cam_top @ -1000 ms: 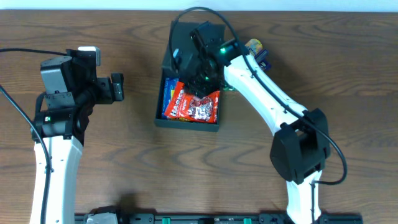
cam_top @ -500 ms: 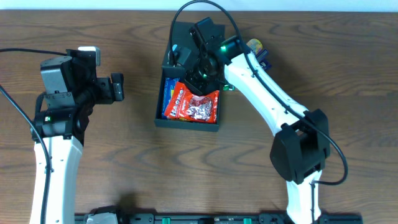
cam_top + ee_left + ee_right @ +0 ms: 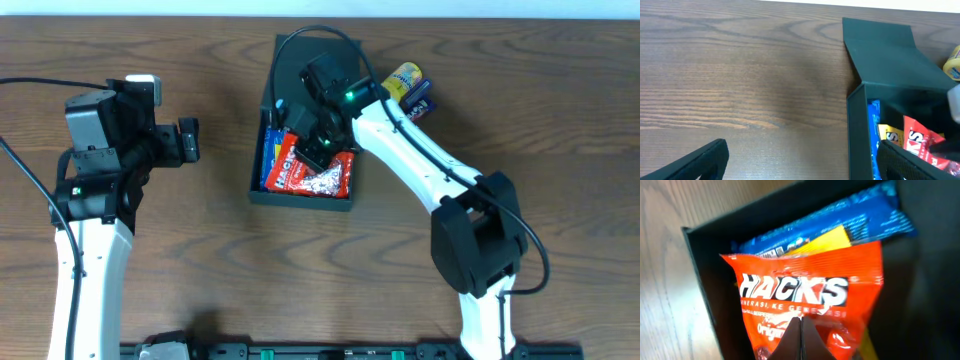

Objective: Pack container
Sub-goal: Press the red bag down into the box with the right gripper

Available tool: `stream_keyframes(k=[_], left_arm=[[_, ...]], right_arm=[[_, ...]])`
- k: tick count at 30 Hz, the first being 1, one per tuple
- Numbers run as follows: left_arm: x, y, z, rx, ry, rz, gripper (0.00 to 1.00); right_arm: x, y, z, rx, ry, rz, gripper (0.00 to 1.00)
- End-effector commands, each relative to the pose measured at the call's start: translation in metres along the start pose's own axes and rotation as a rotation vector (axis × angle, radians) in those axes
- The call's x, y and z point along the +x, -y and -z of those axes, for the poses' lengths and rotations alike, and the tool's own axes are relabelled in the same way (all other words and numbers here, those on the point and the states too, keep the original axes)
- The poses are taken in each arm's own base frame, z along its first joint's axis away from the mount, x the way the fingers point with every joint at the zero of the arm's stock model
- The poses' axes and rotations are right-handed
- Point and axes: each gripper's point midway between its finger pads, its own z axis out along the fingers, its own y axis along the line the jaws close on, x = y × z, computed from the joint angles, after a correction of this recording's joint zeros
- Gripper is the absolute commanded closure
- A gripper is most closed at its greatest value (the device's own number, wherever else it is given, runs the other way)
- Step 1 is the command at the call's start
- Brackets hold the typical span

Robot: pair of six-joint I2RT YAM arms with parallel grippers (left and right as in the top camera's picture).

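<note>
The container (image 3: 300,197) is a dark box at the table's middle, its flap lid (image 3: 300,60) lying open behind it. Inside lie a red Hacks packet (image 3: 318,172), a blue packet (image 3: 271,150) and a yellow one (image 3: 827,240). My right gripper (image 3: 312,150) hovers over the box, and in its wrist view the gripper (image 3: 801,321) is shut tip to tip above the red packet (image 3: 805,292), nothing between the fingers. My left gripper (image 3: 188,140) stands wide open over bare wood left of the box; its own view shows the gripper (image 3: 801,150) beside the container wall (image 3: 855,130).
A yellow snack packet (image 3: 405,78) and a dark packet (image 3: 420,100) lie on the table just right of the lid, behind the right arm. The yellow packet (image 3: 954,62) also shows at the right edge of the left wrist view.
My right gripper has shut its jaws and shifted slightly left and toward the front over the box. The red packet stays lying in the box. The left arm has not moved.
</note>
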Motion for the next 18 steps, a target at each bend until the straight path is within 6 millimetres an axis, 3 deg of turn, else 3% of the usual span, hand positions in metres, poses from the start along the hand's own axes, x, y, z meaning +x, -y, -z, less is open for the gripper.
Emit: stream_keyframes(k=[1,9,18], left_arm=[[-0.014,0.002,0.009,0.009,0.039,-0.016,0.05],[-0.014,0.002,0.009,0.01,0.039,-0.016,0.05],[-0.014,0.002,0.009,0.01,0.039,-0.016,0.05]], right_arm=[[0.015,-0.005,-0.017,-0.032,-0.034,-0.02,0.99],[0.024,0.004,-0.033,0.008,-0.031,-0.068,0.99],[0.04,-0.003,-0.035,-0.022,-0.089,-0.027,0.97]])
